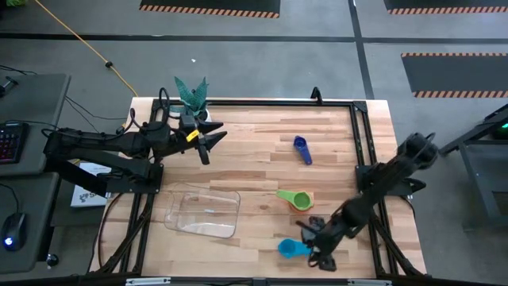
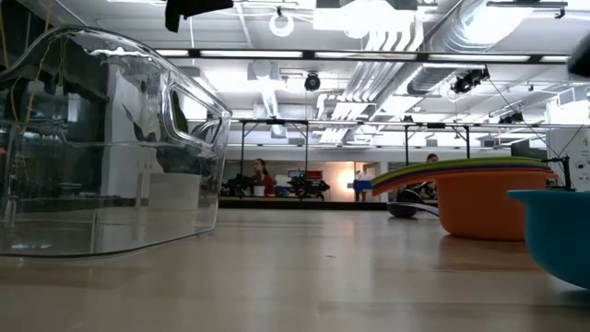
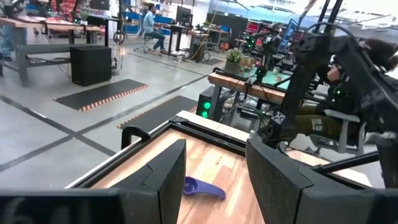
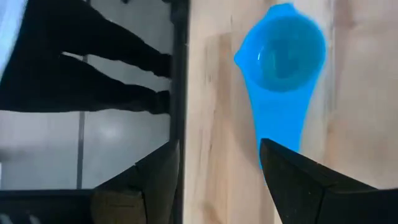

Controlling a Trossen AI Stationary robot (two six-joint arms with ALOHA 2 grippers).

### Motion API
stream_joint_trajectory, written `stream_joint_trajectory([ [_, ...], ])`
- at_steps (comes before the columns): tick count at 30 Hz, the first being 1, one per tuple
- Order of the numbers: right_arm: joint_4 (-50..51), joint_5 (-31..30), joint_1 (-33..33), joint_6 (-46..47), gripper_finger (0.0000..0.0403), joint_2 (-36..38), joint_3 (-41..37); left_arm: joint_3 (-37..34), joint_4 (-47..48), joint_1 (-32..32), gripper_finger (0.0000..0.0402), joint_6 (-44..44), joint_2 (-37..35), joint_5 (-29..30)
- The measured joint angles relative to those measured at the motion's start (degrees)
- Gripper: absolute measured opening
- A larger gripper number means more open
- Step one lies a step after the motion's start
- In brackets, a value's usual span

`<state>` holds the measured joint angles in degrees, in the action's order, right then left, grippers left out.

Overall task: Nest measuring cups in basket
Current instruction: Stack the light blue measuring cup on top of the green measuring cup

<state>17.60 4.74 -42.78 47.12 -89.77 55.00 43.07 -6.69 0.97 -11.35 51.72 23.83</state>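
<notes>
A light blue measuring cup (image 1: 290,249) lies on the table near the front edge, handle toward the right. My right gripper (image 1: 308,242) hovers open just right of it, slanting down. In the right wrist view the gripper (image 4: 217,149) stands over the handle's end (image 4: 273,134), clear of the cup. A green cup nested in an orange one (image 1: 295,199) and a dark blue cup (image 1: 302,149) rest on the wood. The clear basket (image 1: 202,210) sits at front left. My left gripper (image 1: 213,143) is held level above the table's far left, open with nothing between its fingers (image 3: 211,180).
A white pot with a green plant (image 1: 190,97) stands at the far left corner, just behind my left arm. A black frame rail (image 1: 361,151) borders the table. Bare wood lies between the basket and the cups. In the low view the basket (image 2: 101,138) looms at left.
</notes>
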Motion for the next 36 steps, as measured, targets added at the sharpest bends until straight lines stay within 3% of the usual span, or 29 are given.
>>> stream_joint_trajectory([
  [7,0.09,-0.79,2.21,0.28,0.0216,-7.83,0.00,0.00,0.00,0.02,0.0156,0.02,0.00,-0.01],
  [18,1.54,-3.18,3.04,-8.29,0.0216,-9.66,0.00,0.00,0.04,0.02,0.0156,0.02,0.00,-0.04],
  [29,-3.17,-2.09,2.99,-8.56,0.0214,-12.86,0.00,0.00,0.08,0.02,0.0156,0.03,0.00,-0.05],
  [32,-3.04,-2.39,2.99,-8.60,0.0197,-12.93,0.00,0.00,0.06,0.02,0.0156,0.04,0.00,-0.05],
  [36,-2.82,-2.77,2.99,-8.76,0.0145,-12.93,0.00,0.00,0.08,0.02,0.0156,0.04,0.00,-0.05],
])
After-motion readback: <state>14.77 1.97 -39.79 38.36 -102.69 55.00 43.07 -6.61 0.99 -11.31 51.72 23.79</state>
